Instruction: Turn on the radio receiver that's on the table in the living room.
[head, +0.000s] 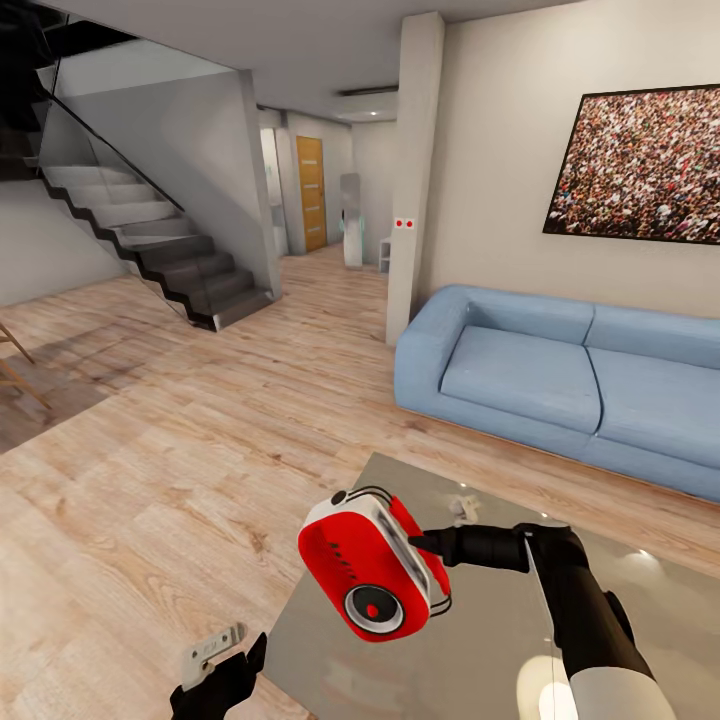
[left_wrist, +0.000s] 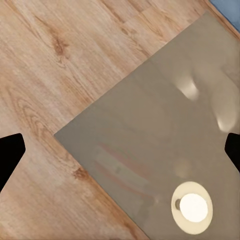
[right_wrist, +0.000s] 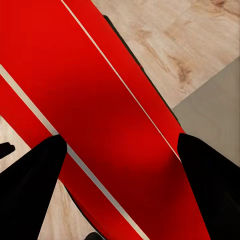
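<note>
- Left claw (head: 225, 668) – nearest the cam, low at head view's bottom edge, over the wood floor (head: 150, 480) just off the surface's corner. Fingers (left_wrist: 10, 152) sit wide apart at both sides of the wrist view, nothing between; spread, idle.
- Right claw (head: 425, 550) – black arm reaches in from the right, tips pinching the radio receiver. Wrist view: dark fingers (right_wrist: 30, 185) flank the red body on both sides, pressed to it.
- Radio receiver (head: 368, 565) – red, white side trim, round dial facing the cam, tilted. Looks lifted clear of the surface, held above its near-left corner; contact w/ the top can't be confirmed.
- Surface (head: 480, 650) – low, glossy grey-beige, lamp glare reflected. Small pale item (head: 462, 508) behind the radio, too small to ID.
- Room – light-blue sofa (head: 560, 375) beyond the surface, crowd picture (head: 640, 165) on the wall, staircase (head: 160, 250) far left.
- Step (est.) – radio secured in right claw; switching not yet done, no on/off sign visible.
- Next move needs (est.) – steady right-hand hold; left claw brought up and across to press/turn the dial or a top control. Risk: push tips the radio out of the pinch.
- Containers – none seen; n/a.
</note>
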